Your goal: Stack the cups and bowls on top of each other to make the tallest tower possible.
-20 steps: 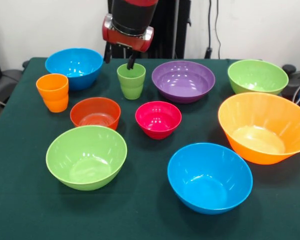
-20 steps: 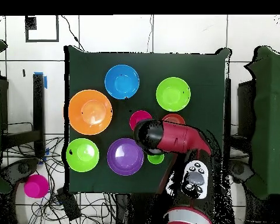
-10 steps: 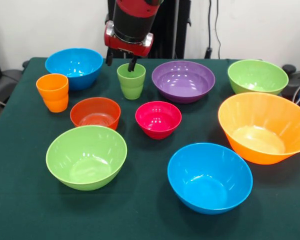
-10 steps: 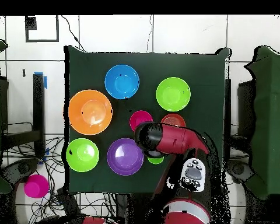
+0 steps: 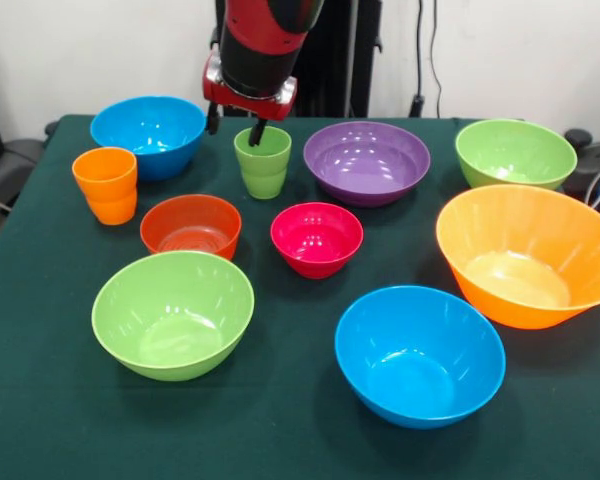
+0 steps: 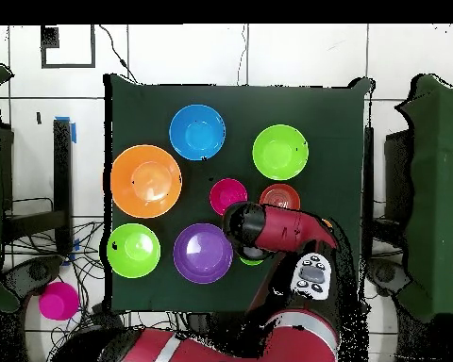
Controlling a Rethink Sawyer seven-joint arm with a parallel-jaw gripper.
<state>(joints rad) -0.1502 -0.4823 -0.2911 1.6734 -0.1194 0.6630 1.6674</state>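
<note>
Dark green cloth covers the table (image 5: 40, 420), on which every vessel stands separately, mouth up, and nothing is stacked. No brand, label or legible writing shows on any item. The red and black gripper (image 5: 234, 121) hangs over the glossy light green plastic cup (image 5: 262, 161) at the far middle; one dark fingertip (image 5: 257, 131) dips inside the cup's rim, the other (image 5: 212, 120) stands outside it, so the jaws are spread and grasp nothing. Beside the cup lie the purple bowl (image 5: 366, 161) and the far blue bowl (image 5: 148, 133). The orange cup (image 5: 106, 184) stands near the cloth's left edge; the very large orange bowl (image 5: 524, 254) and a lime green bowl (image 5: 514, 153) sit close to the right edge. The red-orange bowl (image 5: 191, 226) and pink bowl (image 5: 316, 238) occupy the centre. The near lime green bowl (image 5: 172, 313) and near blue bowl (image 5: 419, 354) leave open cloth along the front edge.
</note>
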